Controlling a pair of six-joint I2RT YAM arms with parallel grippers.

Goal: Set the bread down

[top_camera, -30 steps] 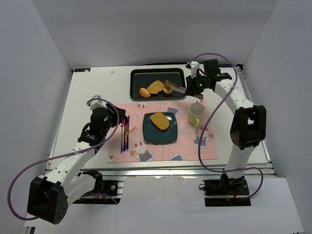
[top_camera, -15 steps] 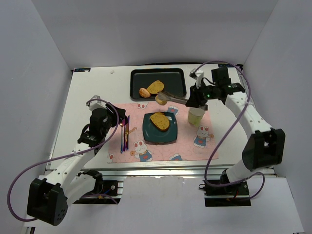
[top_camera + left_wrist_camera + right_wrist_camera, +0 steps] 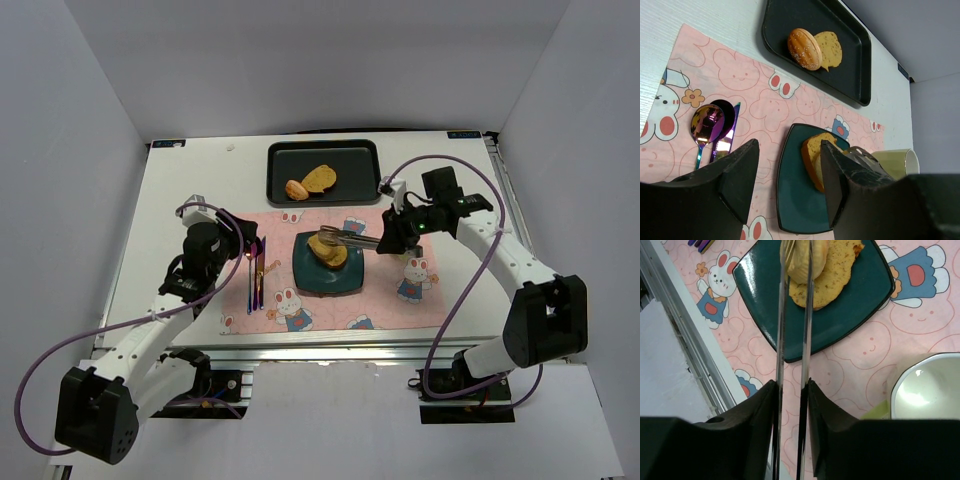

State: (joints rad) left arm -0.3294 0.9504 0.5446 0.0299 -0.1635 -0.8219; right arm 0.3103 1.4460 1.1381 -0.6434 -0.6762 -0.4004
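Observation:
My right gripper (image 3: 392, 238) is shut on metal tongs (image 3: 355, 239), and the tongs clasp a small piece of bread (image 3: 324, 240). The bread hangs over a bread slice (image 3: 333, 254) lying on the dark teal plate (image 3: 315, 281). The right wrist view shows the tong blades (image 3: 781, 315) squeezed between my fingers (image 3: 791, 382), pinching the bread (image 3: 807, 257) above the slice (image 3: 835, 277) and plate (image 3: 855, 305). My left gripper (image 3: 250, 250) is open and empty over the cutlery, left of the plate (image 3: 795, 200).
A black tray (image 3: 360, 158) at the back holds a flat slice (image 3: 320, 178) and a round bun (image 3: 296, 189). A pale green cup (image 3: 927, 390) stands right of the plate. A spoon (image 3: 705, 125) and other cutlery lie on the pink placemat (image 3: 300, 315).
My right arm has carried the tongs and the bread piece from the tray forward and left, to above the plate. The left arm has not moved.

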